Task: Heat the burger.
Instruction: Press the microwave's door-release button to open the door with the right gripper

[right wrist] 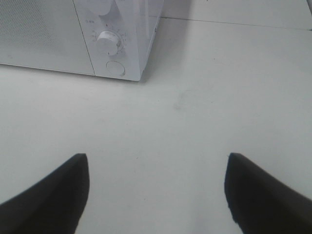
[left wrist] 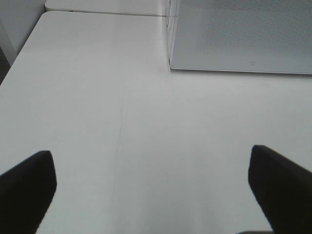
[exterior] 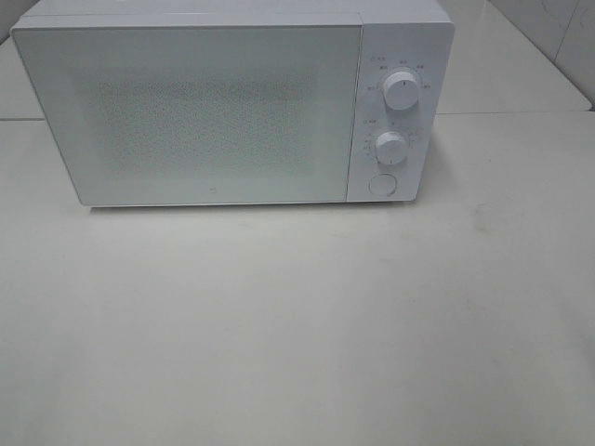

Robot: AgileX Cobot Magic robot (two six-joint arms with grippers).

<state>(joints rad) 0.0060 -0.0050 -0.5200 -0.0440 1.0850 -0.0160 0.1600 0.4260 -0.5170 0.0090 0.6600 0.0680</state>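
The burger is out of view in all three frames. A white microwave stands at the back of the white table with its door shut. Two round dials and a round button sit on its right panel. My left gripper hovers open over bare table, short of the microwave's front left corner. My right gripper is open too, above the table in front of the microwave's right end. Nothing lies between either pair of fingers. Neither arm shows in the exterior high view.
The table's left edge runs close to the left gripper, with a second tabletop behind it. A seam crosses the table beyond the microwave on the right. A faint smudge marks the surface.
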